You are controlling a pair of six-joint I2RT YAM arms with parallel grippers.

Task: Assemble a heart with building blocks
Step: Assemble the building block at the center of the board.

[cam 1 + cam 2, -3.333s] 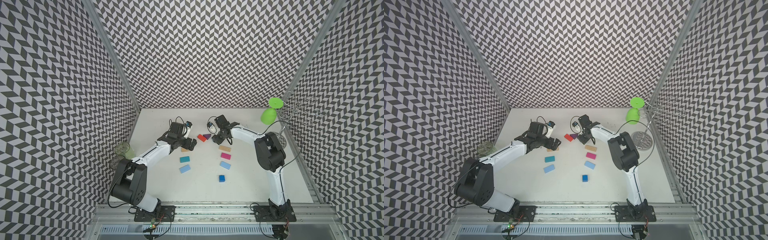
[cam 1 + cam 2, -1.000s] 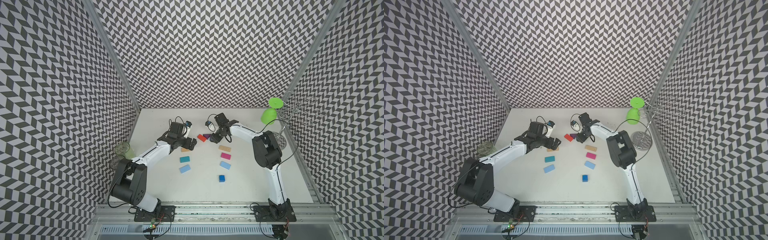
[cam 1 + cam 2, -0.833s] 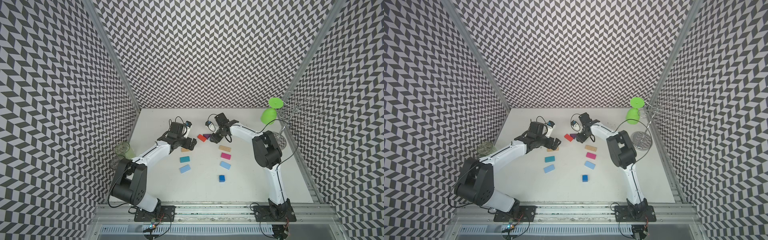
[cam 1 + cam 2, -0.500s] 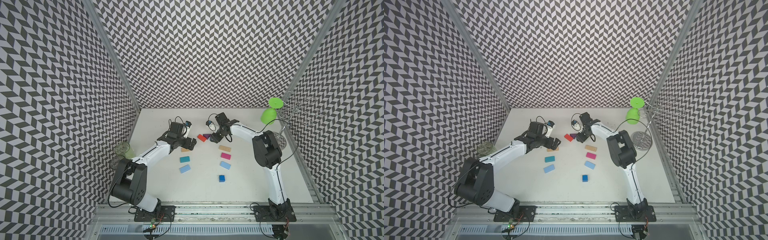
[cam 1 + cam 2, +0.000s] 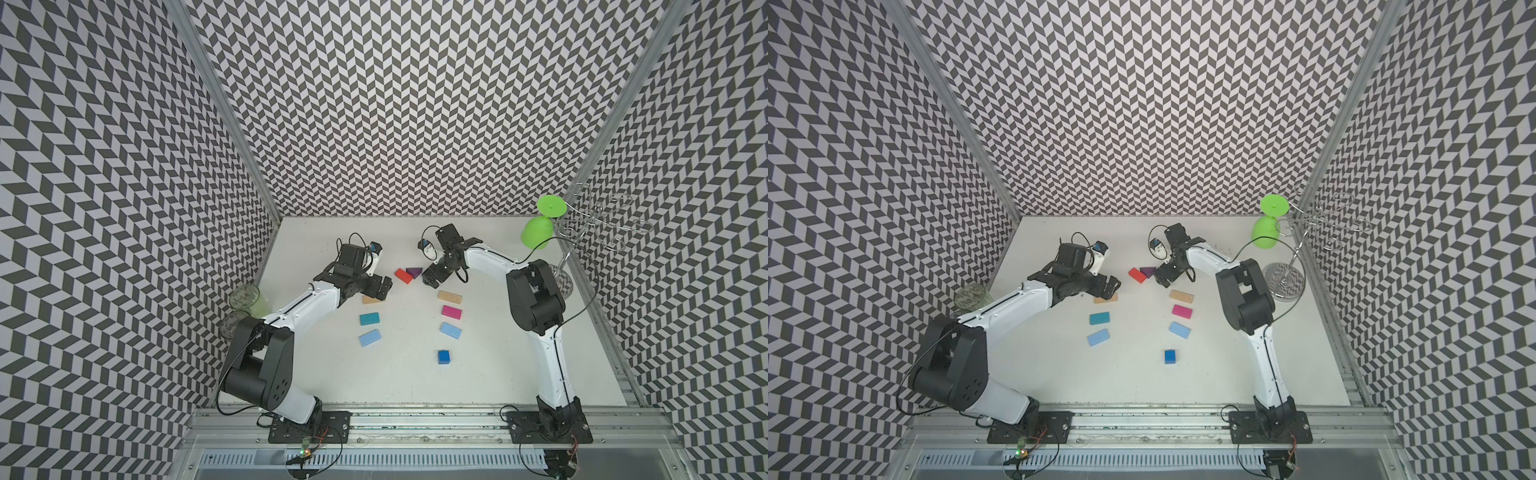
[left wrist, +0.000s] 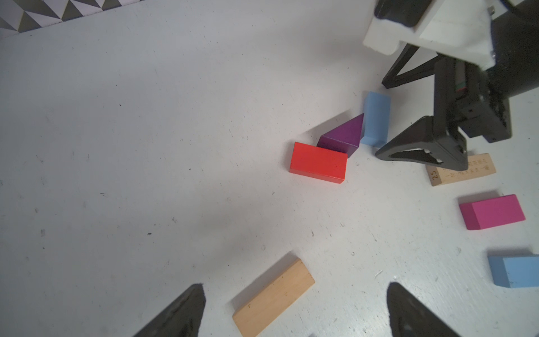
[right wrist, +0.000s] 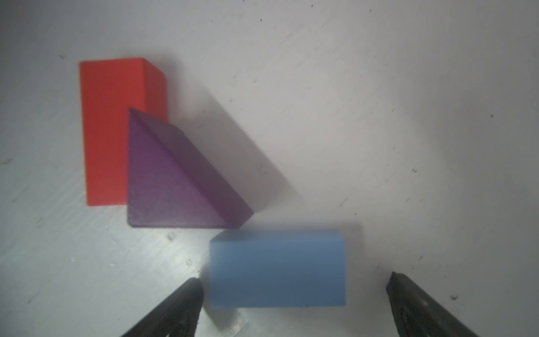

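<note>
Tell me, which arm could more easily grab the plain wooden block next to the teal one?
Left, I'd say. The left fingers stand open either side of that wooden block. The right fingers are open around a light blue block beside the purple triangle, farther from it.

Light blue block [image 7: 277, 268] beside purple triangle [image 5: 414, 272], hidden under right claw [image 5: 430, 277] in both top views.

The tan wood block [image 6: 474, 172] next to the pink one bears the number 25.

Purple triangle [image 6: 342, 135] lies flat between red block [image 6: 318, 162] and light-blue block [image 6: 376, 119].
</note>
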